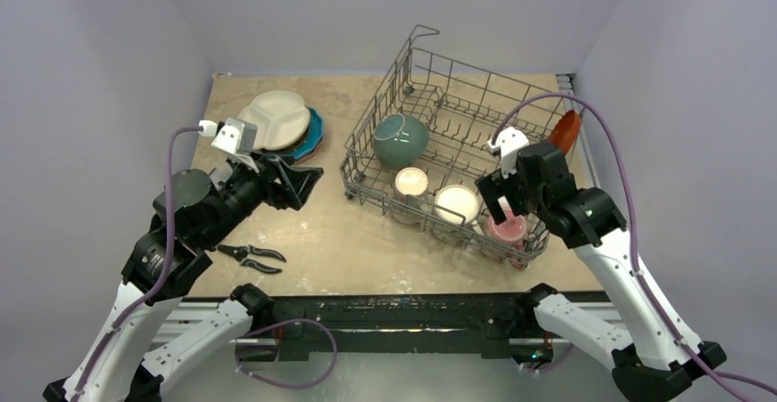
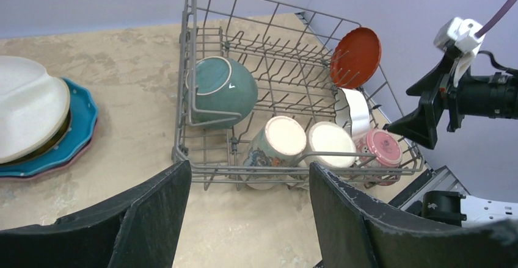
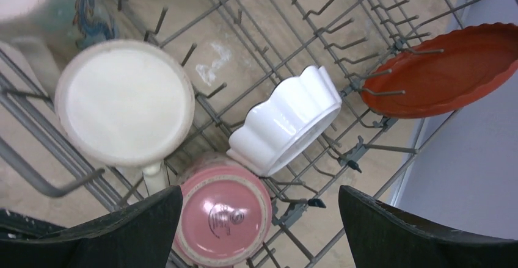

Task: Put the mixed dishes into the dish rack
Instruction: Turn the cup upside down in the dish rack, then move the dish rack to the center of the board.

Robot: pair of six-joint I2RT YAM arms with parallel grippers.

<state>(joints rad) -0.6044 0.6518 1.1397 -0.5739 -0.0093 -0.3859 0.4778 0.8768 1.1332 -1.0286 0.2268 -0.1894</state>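
Observation:
The grey wire dish rack [image 1: 377,109] stands at the back right. In it are a teal bowl [image 1: 400,139] on its side, an upside-down patterned mug [image 1: 410,182], a cream mug [image 1: 456,203], a pink mug [image 1: 506,230] and an orange plate [image 1: 565,130] on edge. A small white bowl [image 3: 287,118] leans on the tines. A white divided plate [image 1: 275,118] tops a stack with a blue plate [image 1: 314,136] at the back left. My left gripper [image 1: 298,182] is open and empty, near the stack. My right gripper [image 1: 499,202] is open and empty, just above the pink mug [image 3: 223,216].
Black-handled pliers [image 1: 252,255] lie on the table near the front left, below my left arm. The table's front edge and a black rail [image 1: 394,315] run along the bottom. Purple walls close in the back and both sides.

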